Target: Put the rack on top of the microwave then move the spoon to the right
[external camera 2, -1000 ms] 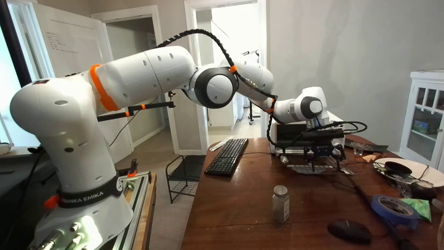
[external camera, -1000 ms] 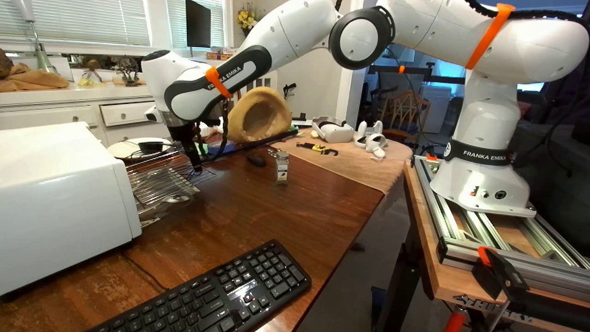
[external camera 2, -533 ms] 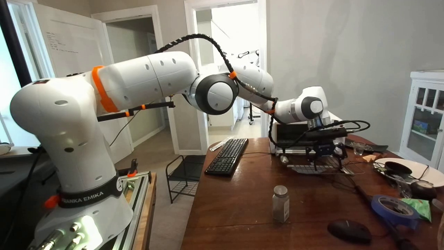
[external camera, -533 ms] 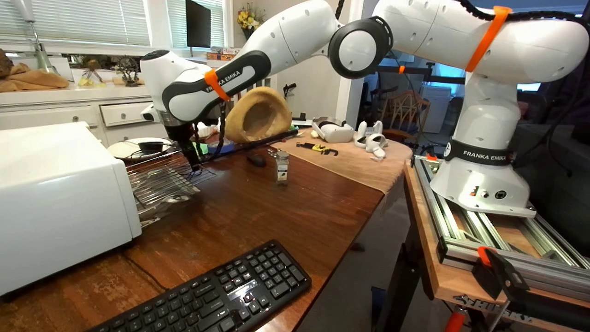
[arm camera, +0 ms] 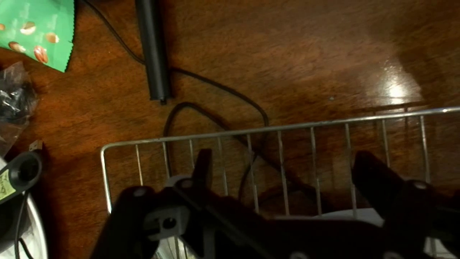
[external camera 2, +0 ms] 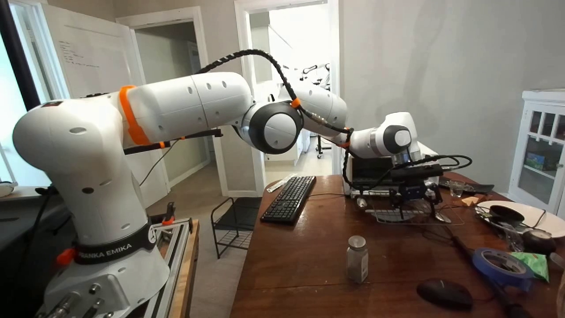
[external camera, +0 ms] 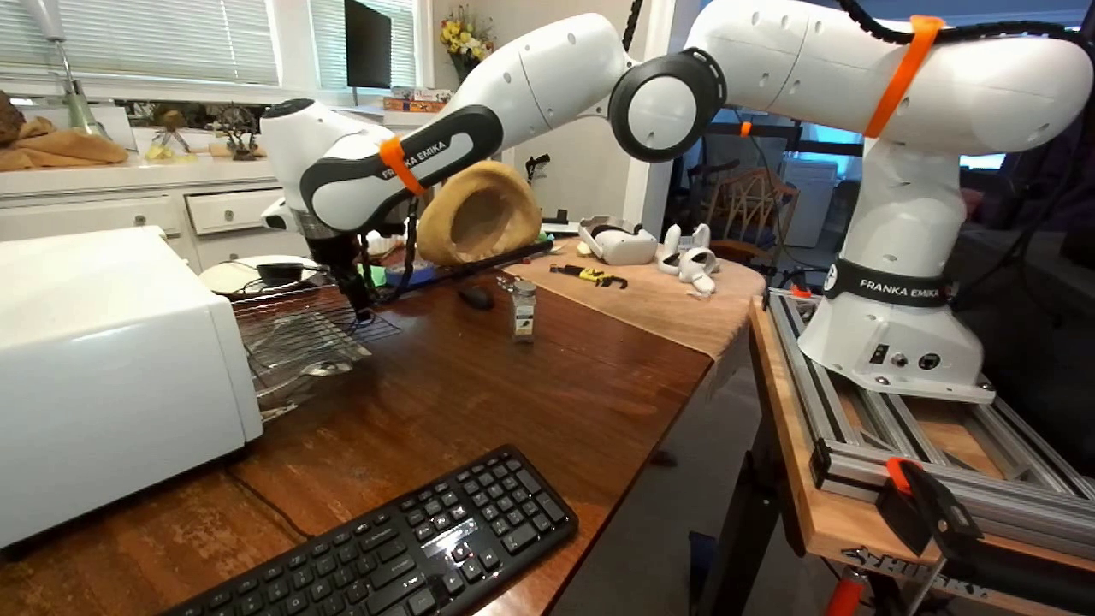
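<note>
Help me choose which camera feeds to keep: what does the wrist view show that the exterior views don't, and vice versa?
Only the wrist view: the printed nuts on the green packet, and a yellow label at the left edge.

Only the exterior views, both of them: the microwave, keyboard, jar and mouse.

Shared by all: the rack, the gripper, the black stick and the packet itself, whose print can't be made out in either exterior view.

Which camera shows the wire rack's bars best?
The wrist view: it sees the wire rack up close, bars and a rounded corner distinct, though cropped and partly hidden by the gripper. Both exterior views show it smaller, in front of the microwave, bars harder to distinguish.
</note>
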Controlling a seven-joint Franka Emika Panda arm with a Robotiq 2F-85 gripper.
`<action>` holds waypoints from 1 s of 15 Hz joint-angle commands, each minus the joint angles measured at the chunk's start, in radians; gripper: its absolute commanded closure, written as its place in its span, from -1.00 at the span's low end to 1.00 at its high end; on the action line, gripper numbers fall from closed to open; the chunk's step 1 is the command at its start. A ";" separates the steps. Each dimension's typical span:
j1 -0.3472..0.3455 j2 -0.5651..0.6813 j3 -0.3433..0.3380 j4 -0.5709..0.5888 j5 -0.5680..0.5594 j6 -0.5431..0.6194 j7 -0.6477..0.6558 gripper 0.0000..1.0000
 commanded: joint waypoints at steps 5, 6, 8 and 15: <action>0.002 0.031 0.009 0.062 0.012 -0.033 -0.015 -1.00; 0.003 0.028 0.011 0.064 0.012 -0.033 -0.013 -1.00; 0.006 0.023 0.010 0.069 0.010 -0.033 -0.003 -1.00; 0.011 0.017 0.018 0.067 0.012 -0.040 0.011 -1.00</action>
